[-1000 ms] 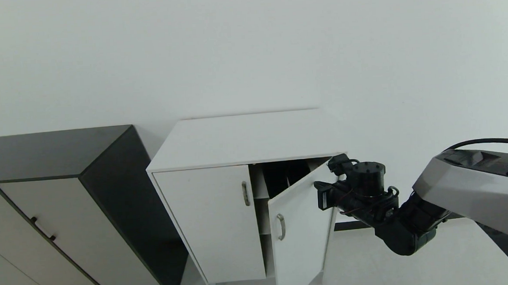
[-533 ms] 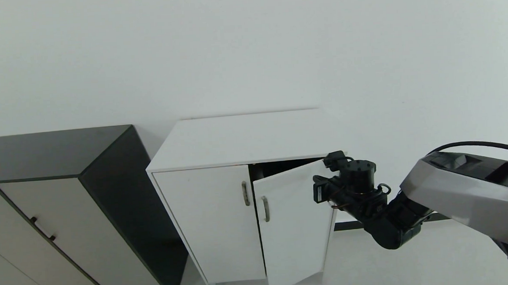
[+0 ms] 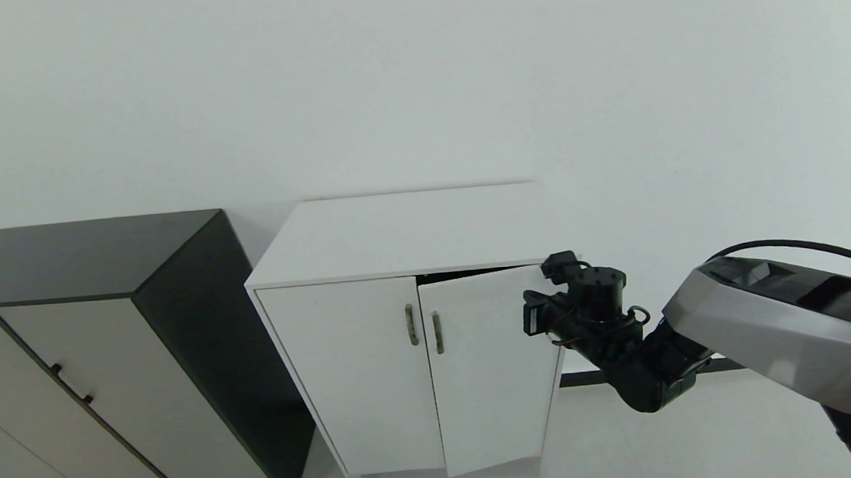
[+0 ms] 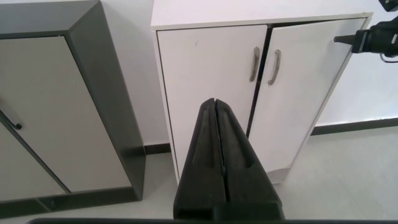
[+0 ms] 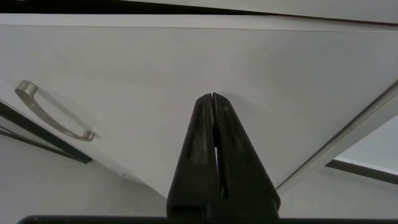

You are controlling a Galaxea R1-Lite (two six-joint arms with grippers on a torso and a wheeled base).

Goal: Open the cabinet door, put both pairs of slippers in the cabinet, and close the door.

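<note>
1. The right door [image 3: 491, 381] of the white cabinet [image 3: 403, 229] is almost shut. Only a thin dark gap [image 3: 471, 271] is seen along its top edge, and its lower corner stands a little out from the cabinet front. The left door [image 3: 352, 374] is fully shut.
2. From this, the closing of the door is judged to be the step in hand and to be nearly finished. One last short push is probably needed before the door lies flush with the left one.
3. The inside of the cabinet is covered by both doors, so it cannot be told whether both pairs of slippers have been put in. If they have, very little of the task is left.
4. The fingers of the right gripper [image 5: 214, 102] are pressed together and nothing is held between them. The tip is set against the outer face of the right door, in its upper part and toward the hinge side, well apart from the metal handle [image 3: 438, 331].
5. The fingers of the left gripper [image 4: 214, 106] are also together and empty. It is held back from the cabinet and pointed roughly at the line where the two doors meet, well apart from both.
6. A dark cabinet [image 3: 183, 332] stands just beside the white one, on its left, and is touched by neither gripper.
</note>
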